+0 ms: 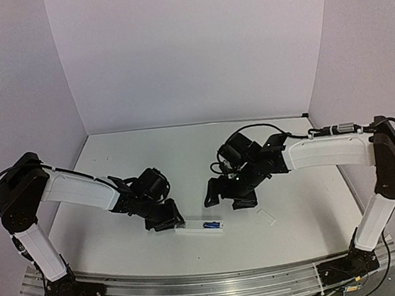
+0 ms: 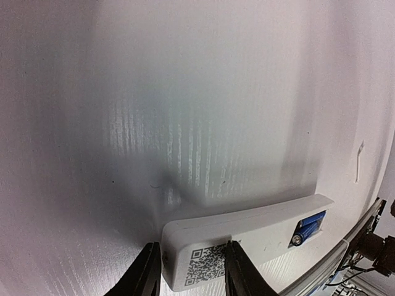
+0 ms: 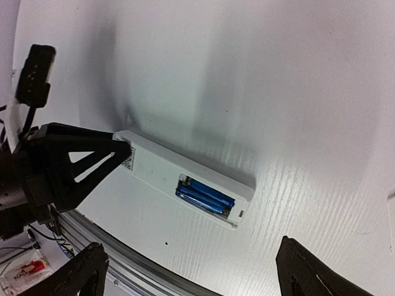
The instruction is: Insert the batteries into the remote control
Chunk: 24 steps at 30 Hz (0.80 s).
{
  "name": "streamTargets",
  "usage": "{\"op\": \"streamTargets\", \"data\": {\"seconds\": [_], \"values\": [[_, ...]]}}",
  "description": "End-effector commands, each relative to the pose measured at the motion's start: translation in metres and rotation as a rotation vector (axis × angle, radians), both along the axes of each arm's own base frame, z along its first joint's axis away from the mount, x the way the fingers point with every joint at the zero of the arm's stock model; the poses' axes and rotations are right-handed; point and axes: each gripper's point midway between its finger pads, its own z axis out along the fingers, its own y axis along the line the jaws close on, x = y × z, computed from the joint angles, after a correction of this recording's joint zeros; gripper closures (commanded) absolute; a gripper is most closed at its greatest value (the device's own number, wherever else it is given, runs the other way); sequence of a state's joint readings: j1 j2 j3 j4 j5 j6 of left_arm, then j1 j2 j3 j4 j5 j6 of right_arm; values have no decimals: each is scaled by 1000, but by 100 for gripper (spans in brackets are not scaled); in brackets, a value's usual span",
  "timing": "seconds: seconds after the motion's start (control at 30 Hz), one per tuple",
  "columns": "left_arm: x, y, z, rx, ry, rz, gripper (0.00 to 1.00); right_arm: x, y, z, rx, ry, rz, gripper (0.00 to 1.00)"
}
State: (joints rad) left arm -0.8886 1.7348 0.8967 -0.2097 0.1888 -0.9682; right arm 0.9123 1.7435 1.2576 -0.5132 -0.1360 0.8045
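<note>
Left jaws: clenched on the 9 o'clock end of the slim white rectangular plastic remote control point(image 1: 192, 226).
Remote control: lying back-up at 6 o'clock on the white surface point(image 1: 184, 156).
Two tiny blue cylindrical batteries point(image 3: 207, 196): both in the open bay, toward its 3 o'clock end.
Right jaws: released, spread wide, hovering over the remote control.
Small flat white plastic cover point(image 1: 266, 216): off at 3 o'clock, not touching.
</note>
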Motion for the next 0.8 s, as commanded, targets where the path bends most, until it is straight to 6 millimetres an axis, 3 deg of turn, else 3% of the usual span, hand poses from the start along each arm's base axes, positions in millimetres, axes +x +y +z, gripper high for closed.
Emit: {"op": "streamTargets", "data": {"seconds": [0.0,0.27,0.77], "values": [[3,10,-6,77,-8,1,64,-1,-16,-10,-48,87,-199,10],[3,12,-8,92,-21,-7,64,-8,6,-36,-62,186,-176,19],[3,13,-9,81,-27,-7,65,-11,28,-56,-55,245,-138,21]]}}
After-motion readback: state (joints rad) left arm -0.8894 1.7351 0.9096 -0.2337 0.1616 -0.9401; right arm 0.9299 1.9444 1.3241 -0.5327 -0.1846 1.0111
